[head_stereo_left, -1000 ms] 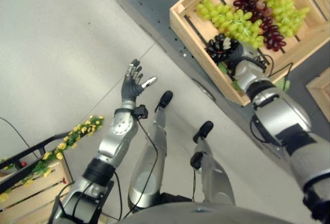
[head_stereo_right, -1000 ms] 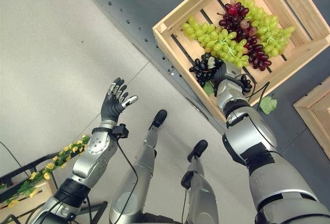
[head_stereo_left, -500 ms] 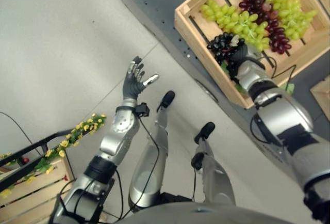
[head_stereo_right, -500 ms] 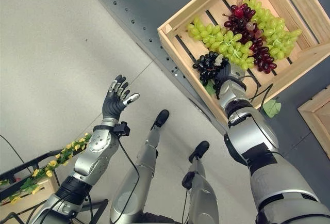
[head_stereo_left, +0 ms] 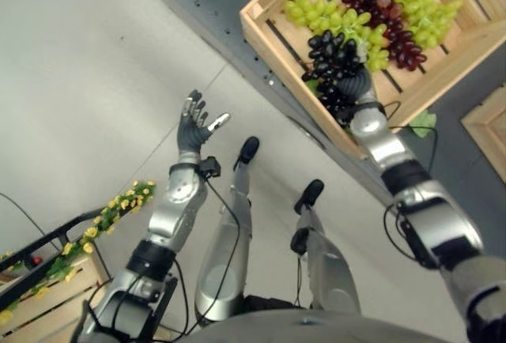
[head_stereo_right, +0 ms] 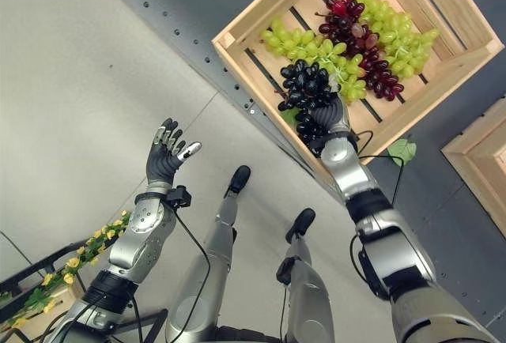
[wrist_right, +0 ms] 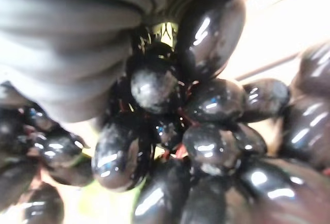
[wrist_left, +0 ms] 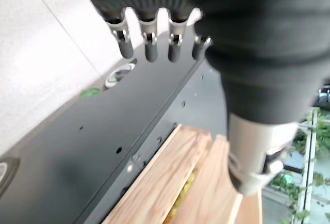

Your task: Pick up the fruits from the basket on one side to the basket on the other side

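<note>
Just at the near rim of the wooden crate (head_stereo_right: 237, 62), the right hand (head_stereo_right: 330, 114) grips a black grape bunch (head_stereo_right: 307, 90); green grapes (head_stereo_right: 316, 47) and red grapes (head_stereo_right: 371, 74) lie beyond it. Pale floor (head_stereo_right: 79, 82) spreads around the left hand (head_stereo_right: 164, 161), raised with fingers spread, holding nothing.

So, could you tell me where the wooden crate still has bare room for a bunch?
Bare slats lie along the wooden crate wall nearest the robot, left of the black grapes at the right robot hand, and in the far right corner. The middle is crowded with green grapes and red grapes.
</note>
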You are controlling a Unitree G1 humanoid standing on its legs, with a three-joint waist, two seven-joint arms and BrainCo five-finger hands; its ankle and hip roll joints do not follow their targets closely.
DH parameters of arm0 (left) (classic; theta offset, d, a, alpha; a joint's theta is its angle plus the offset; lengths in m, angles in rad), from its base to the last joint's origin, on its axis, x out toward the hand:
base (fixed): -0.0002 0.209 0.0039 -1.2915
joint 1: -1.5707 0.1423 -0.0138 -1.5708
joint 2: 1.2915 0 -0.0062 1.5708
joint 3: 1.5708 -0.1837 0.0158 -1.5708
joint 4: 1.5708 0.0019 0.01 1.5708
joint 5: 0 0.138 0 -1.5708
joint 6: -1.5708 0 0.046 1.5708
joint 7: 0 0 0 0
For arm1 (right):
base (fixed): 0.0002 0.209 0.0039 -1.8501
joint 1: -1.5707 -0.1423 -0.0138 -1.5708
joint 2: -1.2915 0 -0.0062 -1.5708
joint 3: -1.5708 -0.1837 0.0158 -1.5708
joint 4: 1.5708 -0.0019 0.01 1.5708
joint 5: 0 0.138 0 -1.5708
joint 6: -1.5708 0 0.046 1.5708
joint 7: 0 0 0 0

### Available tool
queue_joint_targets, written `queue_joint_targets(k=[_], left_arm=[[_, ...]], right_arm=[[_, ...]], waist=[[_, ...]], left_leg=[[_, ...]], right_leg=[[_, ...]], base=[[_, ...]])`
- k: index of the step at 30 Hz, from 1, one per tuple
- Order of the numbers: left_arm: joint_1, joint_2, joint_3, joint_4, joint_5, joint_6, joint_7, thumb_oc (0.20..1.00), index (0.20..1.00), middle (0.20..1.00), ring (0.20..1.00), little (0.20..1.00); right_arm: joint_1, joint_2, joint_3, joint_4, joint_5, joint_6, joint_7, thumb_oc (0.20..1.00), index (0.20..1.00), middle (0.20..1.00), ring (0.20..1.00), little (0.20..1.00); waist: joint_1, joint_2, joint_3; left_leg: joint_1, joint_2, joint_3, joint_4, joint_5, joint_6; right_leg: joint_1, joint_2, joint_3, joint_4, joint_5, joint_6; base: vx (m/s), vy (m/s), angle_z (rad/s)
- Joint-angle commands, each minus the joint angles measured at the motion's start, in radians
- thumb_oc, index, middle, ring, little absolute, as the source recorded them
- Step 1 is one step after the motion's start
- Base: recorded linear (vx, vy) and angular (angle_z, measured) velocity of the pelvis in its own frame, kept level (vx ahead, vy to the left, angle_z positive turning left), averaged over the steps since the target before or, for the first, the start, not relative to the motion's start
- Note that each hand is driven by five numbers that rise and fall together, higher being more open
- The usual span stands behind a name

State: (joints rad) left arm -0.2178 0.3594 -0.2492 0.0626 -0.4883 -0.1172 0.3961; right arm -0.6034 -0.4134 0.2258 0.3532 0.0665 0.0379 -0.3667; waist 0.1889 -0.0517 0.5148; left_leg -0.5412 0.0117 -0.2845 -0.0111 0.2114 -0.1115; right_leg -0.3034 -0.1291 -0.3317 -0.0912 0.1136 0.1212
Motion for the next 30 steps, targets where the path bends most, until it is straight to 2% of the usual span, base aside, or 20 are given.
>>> queue_joint_targets(k=[1, 12, 21, 26, 30], left_arm=[[0.049, 0.006, 0.061, -0.05, 0.048, -0.014, -0.001, 1.0, 1.0, 1.0, 1.0, 1.0], [0.088, 0.043, 0.089, -0.064, 0.062, 0.007, -0.052, 1.0, 1.0, 1.0, 1.0, 1.0], [0.072, 0.124, 0.101, -0.072, 0.134, 0.037, -0.132, 1.0, 1.0, 1.0, 1.0, 1.0], [0.032, 0.17, 0.092, -0.084, 0.156, 0.034, -0.163, 1.0, 1.0, 1.0, 1.0, 1.0], [-0.041, 0.209, 0.053, -0.09, 0.168, 0.028, -0.178, 1.0, 1.0, 1.0, 1.0, 1.0]], right_arm=[[0.05, -0.029, -0.037, -0.113, 0.063, -0.097, 0.03, 0.2, 0.2, 0.2, 0.2, 0.2], [0.157, -0.062, -0.101, -0.317, 0.137, -0.131, 0.112, 0.2, 0.2, 0.2, 0.2, 0.2], [0.194, -0.138, -0.144, -0.423, 0.307, -0.149, 0.229, 0.2, 0.2, 0.2, 0.2, 0.2], [0.165, -0.18, -0.11, -0.43, 0.381, -0.14, 0.288, 0.2, 0.2, 0.2, 0.2, 0.2], [0.07, -0.192, -0.015, -0.41, 0.401, -0.119, 0.308, 0.2, 0.2, 0.2, 0.2, 0.2]], waist=[[-0.031, -0.025, 0.002], [-0.067, -0.034, -0.042], [-0.091, -0.038, -0.079], [-0.095, -0.043, -0.101], [-0.093, -0.045, -0.13]], left_leg=[[0.075, -0.038, 0.063, -0.076, -0.048, 0.039], [0.104, -0.028, 0.085, -0.076, -0.046, 0.047], [0.136, -0.024, 0.096, -0.076, -0.053, 0.051], [0.155, -0.023, 0.1, -0.076, -0.058, 0.054], [0.183, -0.022, 0.109, -0.076, -0.066, 0.059]], right_leg=[[0.06, -0.009, 0.031, 0.069, -0.112, 0.013], [0.063, -0.012, 0.061, 0.084, -0.103, 0.013], [0.074, -0.018, 0.072, 0.106, -0.108, 0.014], [0.081, -0.018, 0.077, 0.118, -0.115, 0.013], [0.095, -0.021, 0.087, 0.132, -0.123, 0.013]], base=[[-0.02, 0.003, -0.14], [-0.01, 0.016, -0.1], [0.0, 0.0, 0.0], [0.01, 0.006, -0.03], [0.01, 0.003, -0.02]])
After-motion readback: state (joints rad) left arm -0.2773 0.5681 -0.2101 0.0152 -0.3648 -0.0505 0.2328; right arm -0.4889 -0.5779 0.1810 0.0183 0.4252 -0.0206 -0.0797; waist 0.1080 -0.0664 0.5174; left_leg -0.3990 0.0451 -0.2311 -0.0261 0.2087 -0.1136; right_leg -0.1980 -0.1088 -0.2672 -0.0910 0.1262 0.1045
